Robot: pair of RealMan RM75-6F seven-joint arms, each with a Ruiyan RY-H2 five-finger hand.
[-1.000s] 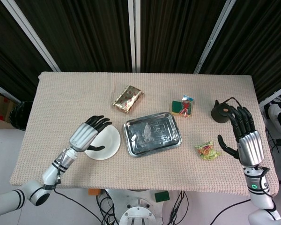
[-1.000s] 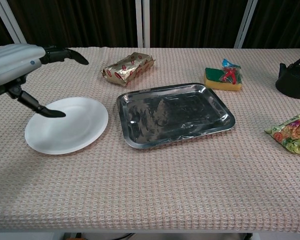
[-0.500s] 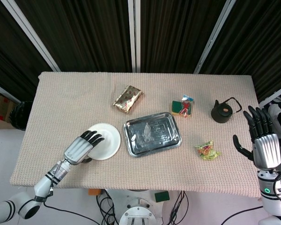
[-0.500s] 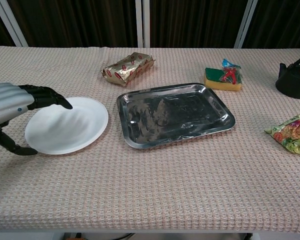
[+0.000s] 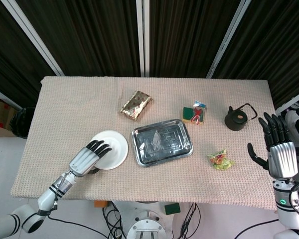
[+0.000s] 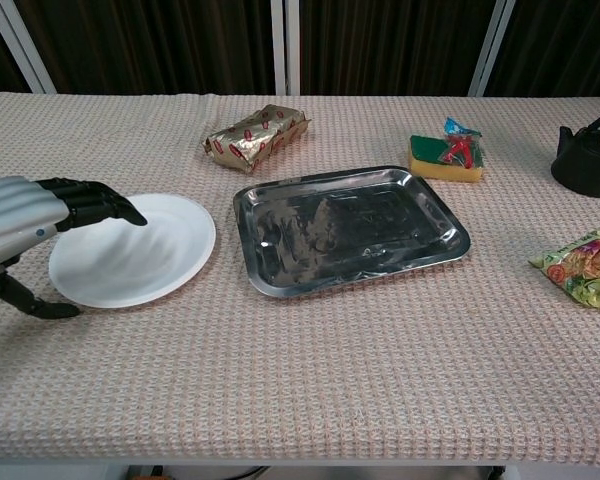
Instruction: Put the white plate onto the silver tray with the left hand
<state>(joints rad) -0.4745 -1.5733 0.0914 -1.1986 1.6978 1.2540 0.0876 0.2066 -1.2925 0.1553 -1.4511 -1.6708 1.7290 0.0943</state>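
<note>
The white plate point(image 5: 113, 148) point(image 6: 145, 255) lies on the cloth just left of the silver tray point(image 5: 162, 142) point(image 6: 350, 230), which holds nothing. My left hand point(image 5: 87, 158) point(image 6: 35, 225) reaches in from the near left. Its dark fingers point(image 6: 100, 205) stretch over the plate's left part. The thumb point(image 6: 35, 305) lies low by the near-left rim, and no firm grip on the plate shows. Past the table's right edge, my right hand point(image 5: 278, 152) is raised with spread fingers and holds nothing. The chest view does not show it.
A gold foil packet point(image 5: 136, 105) point(image 6: 255, 135) lies behind the tray. A green-and-yellow sponge with a red wrapper point(image 5: 194, 113) point(image 6: 446, 155) sits at the back right, a black kettle point(image 5: 236, 118) point(image 6: 587, 160) further right. A green snack bag point(image 5: 220, 160) point(image 6: 583, 265) lies right of the tray.
My left hand dropped and slid back to the plate's near-left rim, fingers over it. My right hand drew away from the kettle to beyond the table's right edge.
</note>
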